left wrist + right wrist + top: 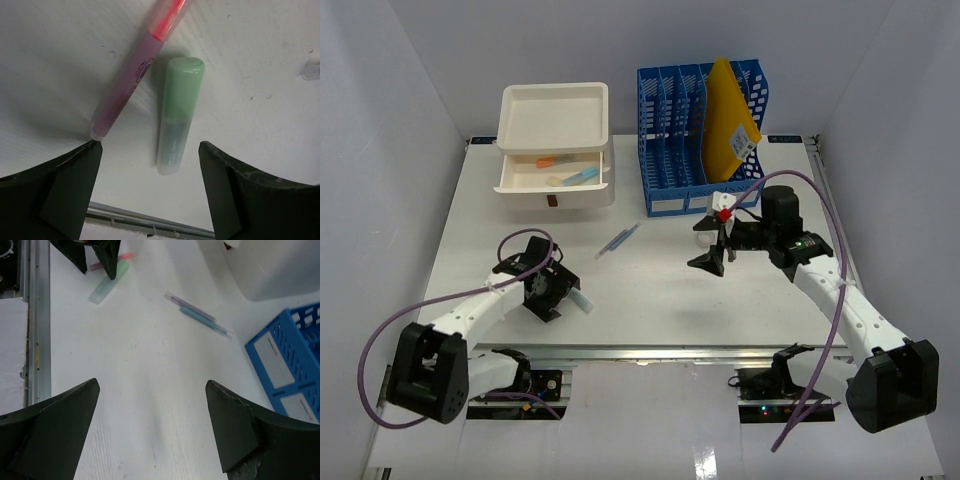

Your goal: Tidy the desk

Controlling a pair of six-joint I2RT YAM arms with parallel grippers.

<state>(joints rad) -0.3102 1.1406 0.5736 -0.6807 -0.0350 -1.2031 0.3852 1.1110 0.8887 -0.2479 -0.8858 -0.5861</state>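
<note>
The left gripper (552,290) sits low in the lower left of the overhead view, where only a pale stub of green highlighter (578,300) pokes out beside it. The left wrist view shows what the overhead hides: its fingers are spread wide and released (149,147), the green highlighter (177,115) lies flat between them, touching neither. A pink highlighter (130,85) lies slantwise just left of it, its near end at the left fingertip. The desk (650,290) fills the middle of the frame, a white matte top with faint scuffs and a silver rail (650,350) along its near edge. Pale lilac walls close it in on three sides. At upper left stands a white drawer box (555,140), its drawer pulled open with small coloured items inside, too small to name. Just left of centre two thin pens (618,240) lie side by side; the right wrist view separates them into a purple pen (192,305) and a blue pen (205,322). Further right a blue file rack (700,130) holds a yellow envelope (728,120) leaning upright. The right gripper (713,258) hangs in front of the rack, jaws parted and holding nothing (152,384), with a small clear item on the desk beneath. From there the left gripper's dark fingers partly cover both highlighters at upper left. Purple cables (390,330) loop off each arm.
</note>
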